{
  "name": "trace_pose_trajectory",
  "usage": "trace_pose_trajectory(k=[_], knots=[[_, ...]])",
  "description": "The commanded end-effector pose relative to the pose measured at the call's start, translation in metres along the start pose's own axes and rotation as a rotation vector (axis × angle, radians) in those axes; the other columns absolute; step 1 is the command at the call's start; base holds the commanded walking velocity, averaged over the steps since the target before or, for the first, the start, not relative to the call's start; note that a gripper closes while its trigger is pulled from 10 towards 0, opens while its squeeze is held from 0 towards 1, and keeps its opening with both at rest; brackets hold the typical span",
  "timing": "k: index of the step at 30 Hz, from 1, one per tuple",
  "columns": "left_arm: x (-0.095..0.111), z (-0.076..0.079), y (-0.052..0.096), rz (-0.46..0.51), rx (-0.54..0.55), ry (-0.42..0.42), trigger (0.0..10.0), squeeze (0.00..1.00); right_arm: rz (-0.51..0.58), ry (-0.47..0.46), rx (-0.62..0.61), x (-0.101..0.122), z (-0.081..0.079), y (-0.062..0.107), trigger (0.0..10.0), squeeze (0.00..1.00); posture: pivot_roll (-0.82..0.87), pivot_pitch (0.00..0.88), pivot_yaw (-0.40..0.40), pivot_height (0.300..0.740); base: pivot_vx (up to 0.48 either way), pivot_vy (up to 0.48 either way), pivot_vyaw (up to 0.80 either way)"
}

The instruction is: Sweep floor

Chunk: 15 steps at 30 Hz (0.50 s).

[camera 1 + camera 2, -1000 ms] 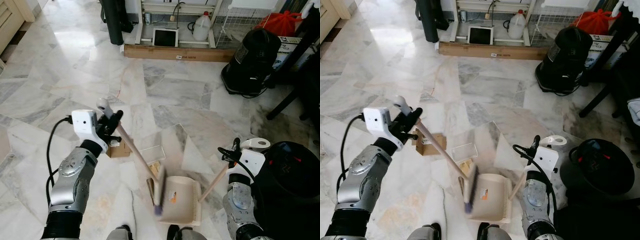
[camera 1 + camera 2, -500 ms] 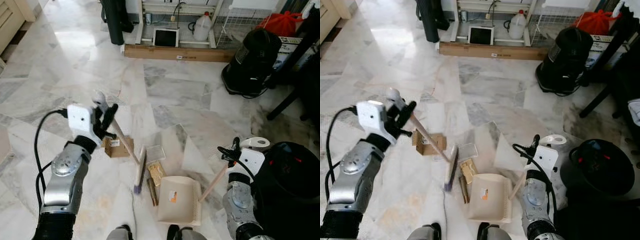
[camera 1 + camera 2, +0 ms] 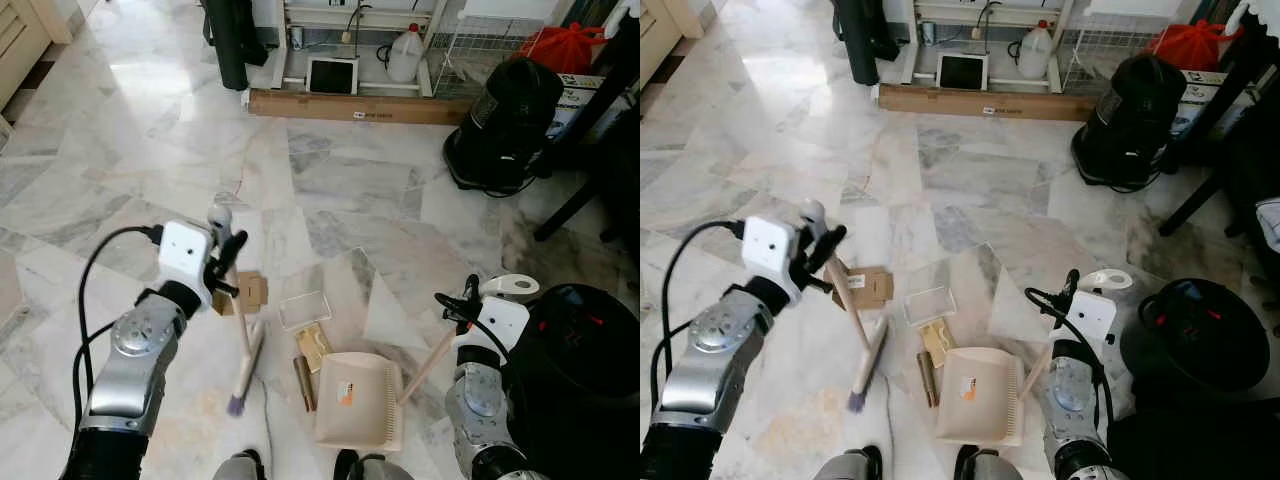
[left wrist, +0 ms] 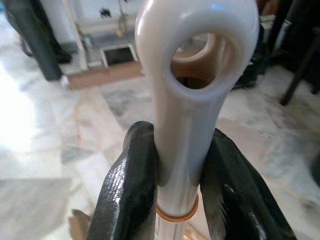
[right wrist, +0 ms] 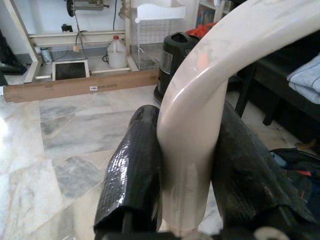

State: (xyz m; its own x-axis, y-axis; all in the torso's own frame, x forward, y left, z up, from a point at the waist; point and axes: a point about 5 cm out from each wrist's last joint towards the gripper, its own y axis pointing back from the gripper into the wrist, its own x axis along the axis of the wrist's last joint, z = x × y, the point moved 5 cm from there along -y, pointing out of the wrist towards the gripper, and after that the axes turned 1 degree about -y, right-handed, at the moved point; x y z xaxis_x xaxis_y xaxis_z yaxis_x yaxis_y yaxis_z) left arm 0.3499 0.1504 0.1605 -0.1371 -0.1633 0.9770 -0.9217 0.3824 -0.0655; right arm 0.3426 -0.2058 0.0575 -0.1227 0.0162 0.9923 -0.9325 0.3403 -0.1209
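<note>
My left gripper [image 3: 222, 262] is shut on the cream handle of a broom [image 3: 243, 343], whose purple-tipped brush head rests on the marble floor left of the litter. In the left wrist view both black fingers [image 4: 125, 195] press the looped end of the broom handle [image 4: 186, 100]. My right gripper [image 3: 458, 312] is shut on the handle of a beige dustpan [image 3: 357, 400], which lies flat on the floor near my feet. Before the dustpan's mouth lie a clear plastic box [image 3: 304, 309], a tan packet [image 3: 315, 346] and a brown stick [image 3: 303, 383]. A small cardboard box [image 3: 246, 292] lies beside the broom handle.
A black vacuum cleaner [image 3: 505, 125] stands at the back right, a black bin with a dark bag [image 3: 590, 360] right of my right arm. A long cardboard box [image 3: 355, 105], a tablet and a white jug line the far shelf. Open marble floor [image 3: 150, 150] stretches left.
The broom has swung left, away from the dustpan: its head went from over the pan to the floor left of the litter. The right arm and dustpan stayed put.
</note>
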Motion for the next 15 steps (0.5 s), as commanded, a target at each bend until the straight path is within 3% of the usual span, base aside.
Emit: trace_pose_trajectory(k=[1, 3, 9, 15], knots=[[-0.0195, 0.0032, 0.0034, -0.082, -0.013, 0.042, 10.0, 0.00, -0.077, 0.022, -0.010, -0.0178, 0.0064, 0.0094, 10.0, 0.00, 0.25, 0.242, -0.041, 0.740, 0.000, 0.000, 0.00], [-0.0233, 0.0046, 0.0028, -0.100, -0.021, 0.037, 10.0, 0.00, -0.076, 0.022, -0.011, -0.0177, 0.0066, 0.0094, 10.0, 0.00, 0.24, 0.240, -0.040, 0.740, 0.000, 0.000, 0.00], [-0.0268, 0.0023, 0.0008, -0.118, 0.009, 0.160, 10.0, 0.00, -0.078, 0.033, -0.010, -0.0188, 0.0092, 0.0107, 10.0, 0.00, 0.24, 0.246, -0.040, 0.740, 0.000, 0.000, 0.00], [-0.0269, 0.0021, 0.0009, -0.121, 0.006, 0.205, 10.0, 0.00, -0.110, 0.052, 0.013, -0.0273, 0.0083, 0.0175, 10.0, 0.00, 0.24, 0.251, -0.038, 0.740, 0.000, 0.000, 0.00]])
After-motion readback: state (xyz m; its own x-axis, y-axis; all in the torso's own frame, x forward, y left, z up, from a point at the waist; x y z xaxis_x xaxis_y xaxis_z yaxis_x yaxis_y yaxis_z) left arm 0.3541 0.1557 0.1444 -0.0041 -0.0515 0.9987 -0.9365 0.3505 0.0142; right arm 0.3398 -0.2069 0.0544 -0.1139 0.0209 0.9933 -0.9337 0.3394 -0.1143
